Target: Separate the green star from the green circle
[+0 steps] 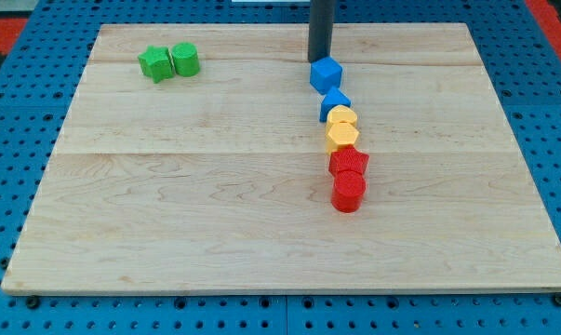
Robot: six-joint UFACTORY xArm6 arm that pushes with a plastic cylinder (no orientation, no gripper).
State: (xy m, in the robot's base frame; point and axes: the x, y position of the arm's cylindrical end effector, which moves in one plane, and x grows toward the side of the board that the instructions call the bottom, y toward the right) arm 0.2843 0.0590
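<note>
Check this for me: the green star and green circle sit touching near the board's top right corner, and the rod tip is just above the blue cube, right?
Not quite. The camera view shows the green star and green circle touching near the board's top left corner, not the top right. The rest holds: my tip is just above the blue cube.

No text, label, brand, number or sign can be read anywhere in the view. The blocks appear unmarked, though small print might escape at this resolution.
</note>
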